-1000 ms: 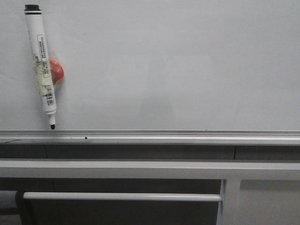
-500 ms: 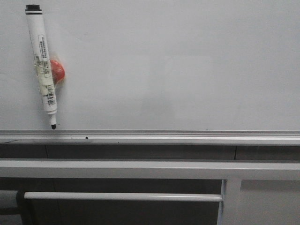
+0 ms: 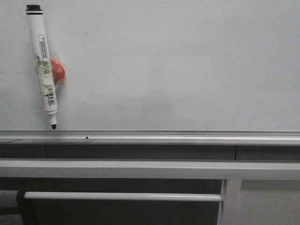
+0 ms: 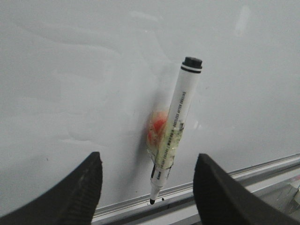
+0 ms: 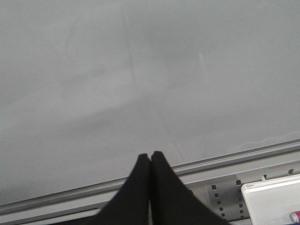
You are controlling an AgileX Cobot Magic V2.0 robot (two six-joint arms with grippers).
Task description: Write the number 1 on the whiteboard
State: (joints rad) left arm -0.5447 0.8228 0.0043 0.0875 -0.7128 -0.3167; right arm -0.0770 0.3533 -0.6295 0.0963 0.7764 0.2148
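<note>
Front view: the whiteboard (image 3: 178, 65) fills the upper part of the frame, with its silver rail (image 3: 150, 137) along the lower edge. The board runs past the top and both side edges, so its full extent cannot be determined. A white marker pen (image 3: 43, 65) hangs against the board at the upper left, slightly tilted, black tip down, just above the rail. A red object (image 3: 57, 71) sits behind the pen barrel, mostly covered by it; its shape is only partly visible. I find no number 1 stroke anywhere on the board surface. Grey frame bars (image 3: 140, 168) run below the rail. Neither of my arms appears here.

Left wrist view: my left gripper (image 4: 147, 180) is spread wide, with both dark fingers (image 4: 77, 194) cut off at the frame edge. The marker pen (image 4: 176, 126) shows in the gap between them, against the whiteboard (image 4: 84, 70), and is not touched by either finger. The red object (image 4: 157, 130) is blurred behind clear tape on the barrel. Printed text on the barrel is unreadable.

Right wrist view: my right gripper (image 5: 150, 157) is closed, fingertips pressed together, with nothing between them. It faces bare whiteboard (image 5: 140, 70); faint smears are hard to resolve. A white tray corner (image 5: 272, 199) is cut off at the frame edge.
</note>
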